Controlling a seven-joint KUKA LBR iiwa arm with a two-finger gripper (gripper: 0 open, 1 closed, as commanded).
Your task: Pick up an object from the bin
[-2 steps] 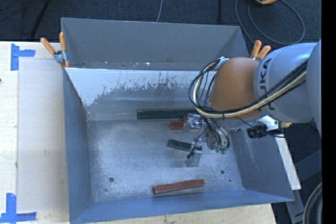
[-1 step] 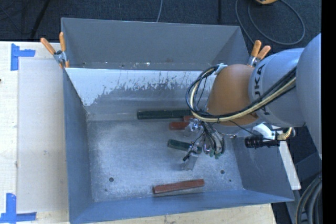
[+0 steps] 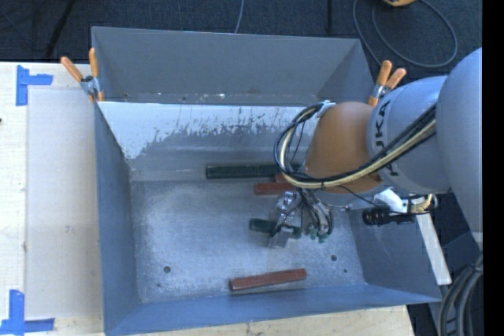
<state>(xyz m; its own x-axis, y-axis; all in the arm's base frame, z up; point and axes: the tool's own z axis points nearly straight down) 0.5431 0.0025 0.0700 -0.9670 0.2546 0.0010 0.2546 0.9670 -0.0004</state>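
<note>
Trouble is gathering right around my gripper, which is hanging low over the bin floor, right of centre. A small dark block is lying at its left side, touching it or just beside it, and I am not able to tell which. Whether the gripper is clenched or released I cannot tell either, because my orange wrist cover and its cables are crowding the spot.

If I am closing off-centre, I am judging that the block may skid or pivot away on the hard, scuffed grey metal, which is looking slick. A reddish piece is peeking out from under my wrist just behind and could get nudged. A dark green bar is lying beyond it at the foot of the back wall.

Room is opening up to the left and front, where a reddish-brown bar is lying well apart. The sloping right wall is sitting near my wrist, so a sideways swing there is risking a bump.
</note>
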